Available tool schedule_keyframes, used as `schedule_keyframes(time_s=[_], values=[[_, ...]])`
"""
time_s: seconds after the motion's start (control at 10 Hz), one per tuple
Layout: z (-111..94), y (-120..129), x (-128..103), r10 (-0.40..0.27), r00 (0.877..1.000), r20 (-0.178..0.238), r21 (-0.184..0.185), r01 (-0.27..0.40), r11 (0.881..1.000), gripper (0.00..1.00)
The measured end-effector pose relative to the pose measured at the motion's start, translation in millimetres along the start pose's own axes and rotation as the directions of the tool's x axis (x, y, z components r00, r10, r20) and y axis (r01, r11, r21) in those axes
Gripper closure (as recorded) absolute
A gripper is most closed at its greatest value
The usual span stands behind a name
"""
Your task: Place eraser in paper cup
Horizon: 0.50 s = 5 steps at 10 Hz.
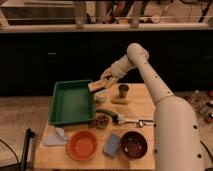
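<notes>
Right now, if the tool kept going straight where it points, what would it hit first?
The tool, holding the eraser just above the paper cup, points down-left. It would probably meet the green tray at its right wall first, though depth is unclear.

1. The arm [152,90] is stretched up and to the left from the thick white section at the lower right of the view.
2. It's bent sharply at the rounded joint [135,52] up top, and the forearm is angled back down to the left from there.
3. The gripper [103,80] is carried at the end of the wrist, pointed down-left and held up in the air.
4. The eraser [95,86] is pinched between the fingers, with its far end stuck out to the left.
</notes>
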Motion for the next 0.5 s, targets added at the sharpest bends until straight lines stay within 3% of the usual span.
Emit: schedule_keyframes(time_s=[0.5], values=[[7.3,0.1,8.3,0.020,1.000,-0.009,-0.016,-0.020,1.000,0.93]])
